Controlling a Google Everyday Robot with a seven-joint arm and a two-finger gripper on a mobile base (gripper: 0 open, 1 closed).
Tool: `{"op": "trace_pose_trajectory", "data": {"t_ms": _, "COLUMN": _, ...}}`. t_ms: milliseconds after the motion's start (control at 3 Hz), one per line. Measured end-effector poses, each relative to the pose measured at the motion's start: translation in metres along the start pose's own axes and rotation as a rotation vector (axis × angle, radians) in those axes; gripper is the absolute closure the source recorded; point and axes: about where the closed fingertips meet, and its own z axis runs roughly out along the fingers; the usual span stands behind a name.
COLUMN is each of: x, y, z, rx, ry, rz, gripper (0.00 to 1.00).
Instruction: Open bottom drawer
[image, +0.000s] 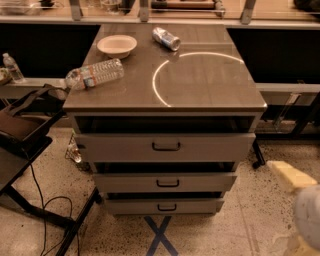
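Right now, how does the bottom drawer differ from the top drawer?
The bottom drawer has the slimmest, narrowest front; the top drawer has the tallest, widest. The dark gap above the top drawer is taller than the one above the bottom drawer. Both are grey with black loop handles. The gripper is low on the right, touching neither.

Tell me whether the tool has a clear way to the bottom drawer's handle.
Probably yes: the tool sits low at right, apart from the cabinet, and bare floor lies between it and the bottom drawer's exposed black handle.
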Motion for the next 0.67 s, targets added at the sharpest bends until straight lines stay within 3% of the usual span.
{"op": "trace_pose_trajectory", "data": {"t_ms": 333, "x": -0.027, "y": 0.042, "z": 0.028, "rx": 0.021, "ry": 0.014, "rz": -0.066, "gripper": 0.0}}
{"op": "trace_pose_trajectory", "data": {"t_ms": 667, "x": -0.026, "y": 0.074, "z": 0.049, "rx": 0.017, "ry": 0.031, "rz": -0.069, "gripper": 0.0}}
